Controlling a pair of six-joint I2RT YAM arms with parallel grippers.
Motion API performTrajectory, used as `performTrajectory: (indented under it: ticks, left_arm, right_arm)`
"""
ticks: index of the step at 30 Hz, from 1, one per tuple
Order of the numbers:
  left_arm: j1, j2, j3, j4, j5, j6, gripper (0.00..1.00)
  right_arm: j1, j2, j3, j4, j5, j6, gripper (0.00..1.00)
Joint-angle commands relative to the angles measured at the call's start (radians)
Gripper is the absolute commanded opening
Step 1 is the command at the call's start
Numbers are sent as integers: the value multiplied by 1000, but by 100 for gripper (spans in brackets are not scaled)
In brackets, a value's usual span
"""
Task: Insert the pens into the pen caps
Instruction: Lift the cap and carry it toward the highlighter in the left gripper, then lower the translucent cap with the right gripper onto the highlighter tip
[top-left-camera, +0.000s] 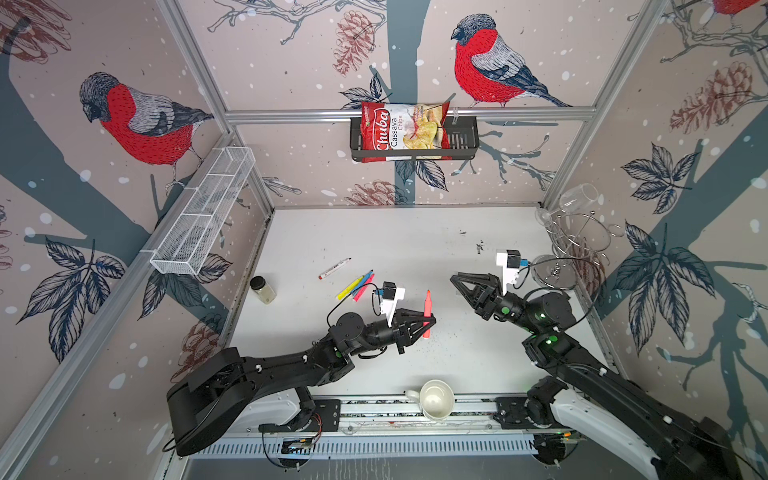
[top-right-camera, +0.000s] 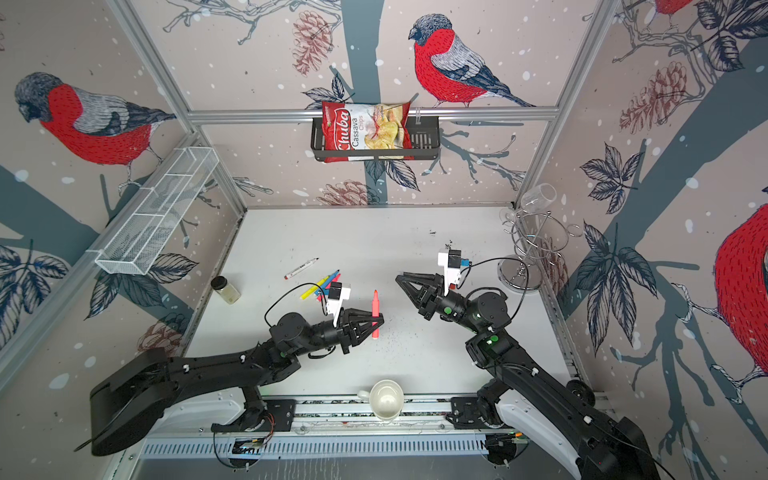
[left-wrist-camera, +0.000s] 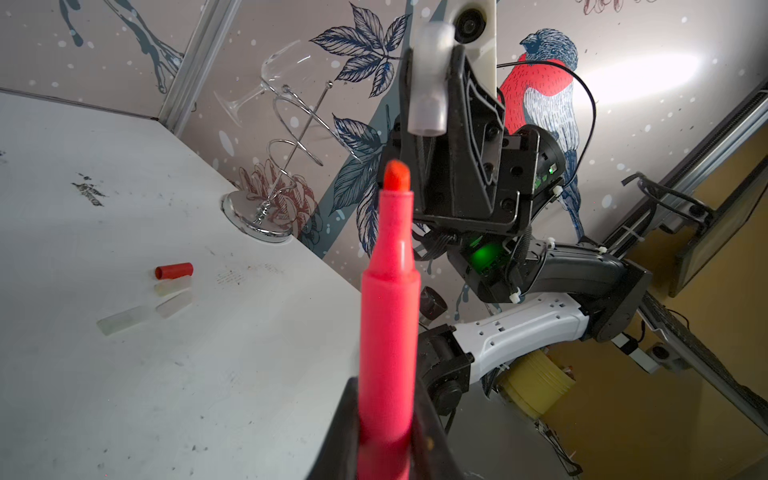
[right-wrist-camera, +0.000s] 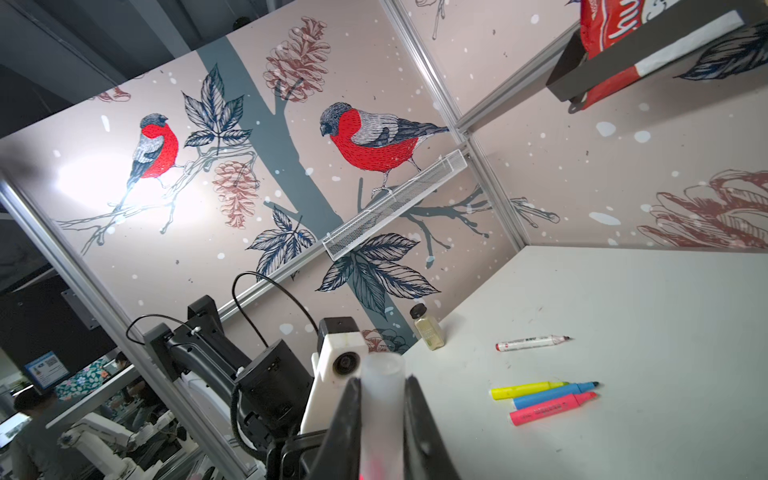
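Observation:
My left gripper (top-left-camera: 430, 322) (left-wrist-camera: 388, 415) is shut on a pink-red pen (top-left-camera: 427, 311) (left-wrist-camera: 390, 311), which is held above the table with its tip pointing towards the far wall. Facing it a short gap away, my right gripper (top-left-camera: 454, 277) (right-wrist-camera: 382, 388) is shut on a translucent whitish pen cap (left-wrist-camera: 429, 83) (right-wrist-camera: 382, 399). Yellow (right-wrist-camera: 525, 390), blue (right-wrist-camera: 552, 395) and pink (right-wrist-camera: 552, 409) pens lie together on the table, with a white-bodied pen (top-left-camera: 334, 268) behind them. A red cap (left-wrist-camera: 173, 270) and three whitish caps (left-wrist-camera: 172, 286) lie on the table below the right arm.
A small jar (top-left-camera: 262, 289) stands at the table's left edge. A white mug (top-left-camera: 434, 400) lies at the front rail. A wire glass rack (top-left-camera: 577, 237) holds a wine glass at the back right. A mesh basket (top-left-camera: 203, 212) and a black shelf (top-left-camera: 461, 141) hang on the walls.

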Motion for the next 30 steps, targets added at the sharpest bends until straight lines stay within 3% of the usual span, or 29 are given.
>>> performTrajectory:
  ticks: [1, 9, 13, 30]
  left_arm:
    - [-8, 21, 21, 110, 20, -24, 0]
    - [-13, 15, 43, 65, 37, 11, 0]
    - [-14, 19, 26, 121, 14, -14, 0]
    - [-18, 108, 84, 175, 62, -49, 0]
  right_arm:
    - [21, 9, -2, 105, 36, 13, 16]
    - [22, 68, 10, 198, 47, 31, 16]
    - [31, 111, 9, 262, 28, 58, 16]
    - [45, 162, 58, 245, -1, 29, 17]
